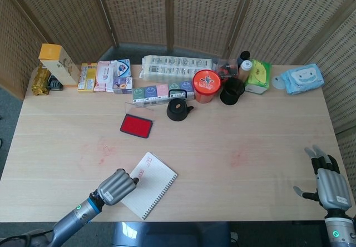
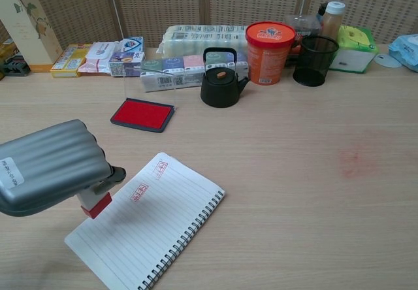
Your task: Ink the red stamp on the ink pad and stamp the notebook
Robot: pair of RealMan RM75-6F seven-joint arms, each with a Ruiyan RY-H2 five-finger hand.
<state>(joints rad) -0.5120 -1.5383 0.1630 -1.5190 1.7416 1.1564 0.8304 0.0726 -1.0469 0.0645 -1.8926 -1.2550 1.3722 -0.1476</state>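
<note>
My left hand (image 2: 49, 167) (image 1: 116, 186) grips the red stamp (image 2: 95, 203), whose red base pokes out below the curled fingers. It hovers over the near left part of the open notebook (image 2: 149, 219) (image 1: 152, 183), which lies near the front table edge and carries two red stamp marks (image 2: 159, 168). The ink pad (image 2: 142, 114) (image 1: 136, 126), its clear lid raised, sits beyond the notebook. At the front right corner in the head view, my right hand (image 1: 326, 180) holds nothing, with its fingers apart.
Along the back stand a black kettle (image 2: 220, 81), an orange tub (image 2: 266, 43), a black mesh cup (image 2: 314, 60), bottles, tissue packs and boxes (image 2: 26, 23). Faint red smudges (image 2: 353, 156) mark the wood on the right.
</note>
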